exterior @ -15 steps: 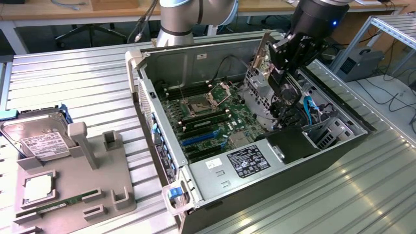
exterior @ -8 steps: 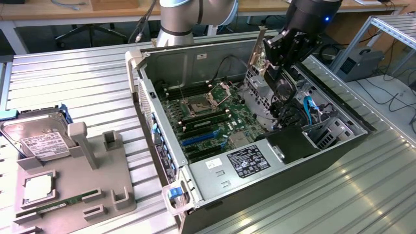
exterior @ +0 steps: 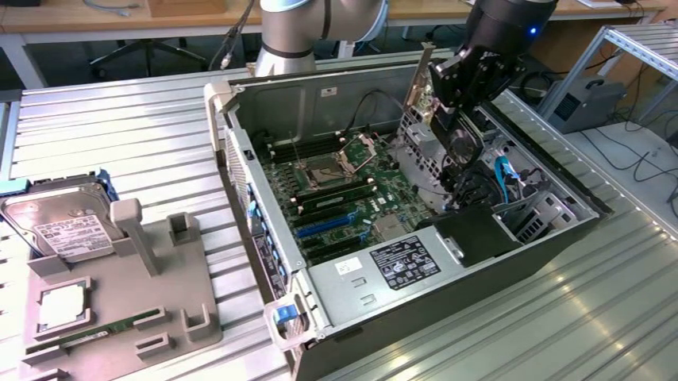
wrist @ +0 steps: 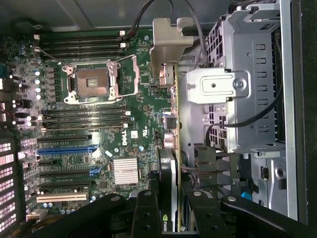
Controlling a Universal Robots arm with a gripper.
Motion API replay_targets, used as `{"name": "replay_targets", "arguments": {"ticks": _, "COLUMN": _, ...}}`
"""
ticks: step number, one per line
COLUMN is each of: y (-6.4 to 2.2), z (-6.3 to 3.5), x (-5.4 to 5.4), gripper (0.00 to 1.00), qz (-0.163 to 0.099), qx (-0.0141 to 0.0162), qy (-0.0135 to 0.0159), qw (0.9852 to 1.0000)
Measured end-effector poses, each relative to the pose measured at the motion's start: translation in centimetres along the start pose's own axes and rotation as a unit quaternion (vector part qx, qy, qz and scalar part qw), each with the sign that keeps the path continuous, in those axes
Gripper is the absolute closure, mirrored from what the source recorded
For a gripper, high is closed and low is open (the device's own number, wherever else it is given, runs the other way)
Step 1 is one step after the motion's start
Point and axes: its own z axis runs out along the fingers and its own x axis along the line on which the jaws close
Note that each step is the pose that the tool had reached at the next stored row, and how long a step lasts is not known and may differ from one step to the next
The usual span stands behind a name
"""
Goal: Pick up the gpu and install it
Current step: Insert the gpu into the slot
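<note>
Your fingers clenched on the graphics card, card upright over the open case, three o'clock of the socket, exterior view

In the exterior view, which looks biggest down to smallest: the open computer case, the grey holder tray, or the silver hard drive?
1. open black metal computer case
2. grey plastic holder tray
3. boxy silver hard drive with white label
</note>
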Motion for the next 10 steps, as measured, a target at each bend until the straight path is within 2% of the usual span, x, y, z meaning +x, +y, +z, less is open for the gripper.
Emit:
{"name": "replay_targets", "arguments": {"ticks": 6, "y": 0.0, "z": 0.0, "x": 0.0, "gripper": 0.73, "qz": 0.0, "qx": 0.0, "qy": 0.0, "qw": 1.0}}
{"name": "replay_targets", "arguments": {"ticks": 10, "y": 0.0, "z": 0.0, "x": 0.0, "gripper": 0.73, "qz": -0.031, "qx": -0.0009, "qy": 0.0014, "qw": 0.9995}}
